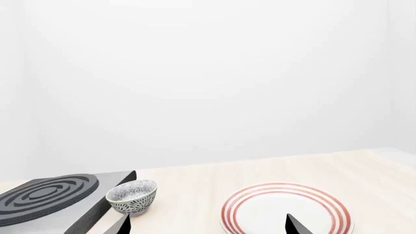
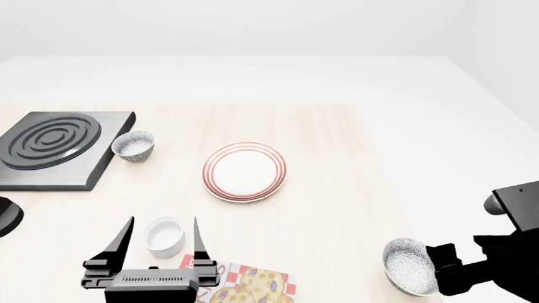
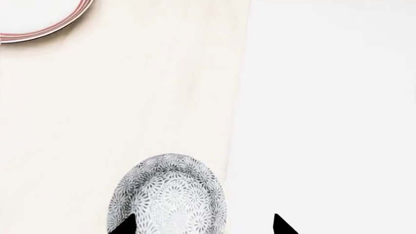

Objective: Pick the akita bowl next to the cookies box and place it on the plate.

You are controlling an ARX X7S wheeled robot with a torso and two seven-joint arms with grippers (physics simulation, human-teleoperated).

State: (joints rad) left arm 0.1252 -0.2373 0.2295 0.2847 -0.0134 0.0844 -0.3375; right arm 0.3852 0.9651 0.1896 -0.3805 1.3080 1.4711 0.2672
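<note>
The akita bowl (image 2: 410, 266), speckled grey and white, stands upright at the table's right edge, to the right of the cookies box (image 2: 244, 284). In the right wrist view the akita bowl (image 3: 167, 192) shows its patterned inside. My right gripper (image 3: 203, 224) is open; one fingertip (image 3: 126, 225) overlaps the bowl's side and the other stands well off it, over the floor. The ringed plate (image 2: 245, 171) sits mid-table, and its rim (image 3: 39, 31) shows in the right wrist view. My left gripper (image 2: 163, 221) is open, its fingers either side of a white cup (image 2: 164, 237).
A twin speckled bowl (image 2: 133, 146) stands beside the black stove (image 2: 55, 148) at the left. The left wrist view shows that bowl (image 1: 132, 197), the stove (image 1: 46, 197) and the plate (image 1: 260, 214). The table's right edge (image 2: 383, 208) drops to white floor.
</note>
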